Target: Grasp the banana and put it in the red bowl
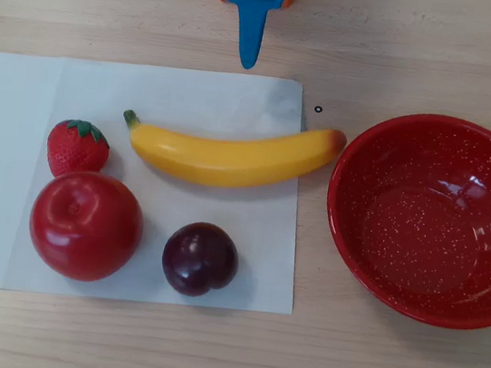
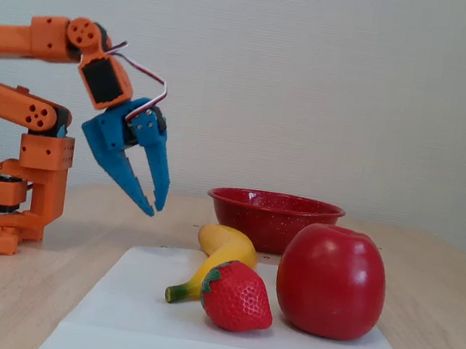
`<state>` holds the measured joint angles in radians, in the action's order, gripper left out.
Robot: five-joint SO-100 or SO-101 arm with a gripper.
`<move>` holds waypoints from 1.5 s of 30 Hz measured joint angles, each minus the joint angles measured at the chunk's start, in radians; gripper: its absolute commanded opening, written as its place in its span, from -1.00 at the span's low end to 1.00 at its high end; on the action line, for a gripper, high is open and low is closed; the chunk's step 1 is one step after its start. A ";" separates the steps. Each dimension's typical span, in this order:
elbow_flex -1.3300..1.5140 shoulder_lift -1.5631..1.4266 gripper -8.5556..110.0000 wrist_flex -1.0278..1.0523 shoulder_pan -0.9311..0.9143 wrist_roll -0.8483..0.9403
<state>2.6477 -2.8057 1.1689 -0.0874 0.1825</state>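
The yellow banana [image 1: 231,156] lies on a white paper sheet, its green stem to the left and its orange end toward the red bowl in the overhead view. In the fixed view the banana [image 2: 225,245] is partly behind a strawberry. The red speckled bowl [image 1: 359,255] stands empty on the table just right of the banana's end; it also shows in the fixed view [image 2: 272,215]. My blue gripper [image 2: 155,209] hangs in the air above the table, apart from the banana, with its jaws together and empty. In the overhead view the gripper [image 1: 247,61] points down from the top edge.
A red apple [image 1: 86,226], a strawberry [image 1: 77,148] and a dark plum [image 1: 200,258] sit on the paper [image 1: 2,159] close to the banana. In the fixed view the apple [image 2: 331,279] and strawberry [image 2: 237,297] stand in front. The orange arm base [image 2: 2,211] is at the left.
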 measured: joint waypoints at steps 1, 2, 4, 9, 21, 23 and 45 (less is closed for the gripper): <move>-0.029 0.032 -0.79 0.000 0.000 0.000; -0.054 0.052 -0.79 0.000 0.000 0.000; -0.097 0.114 -0.79 0.000 0.000 0.000; -0.204 0.264 -0.77 0.000 0.000 0.000; -0.480 0.603 -0.64 0.000 0.008 -0.009; -0.523 0.646 -0.61 0.006 0.018 -0.008; -0.779 1.069 0.20 0.048 0.037 -0.032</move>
<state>1.8684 -1.7365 1.2164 -0.0506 0.1503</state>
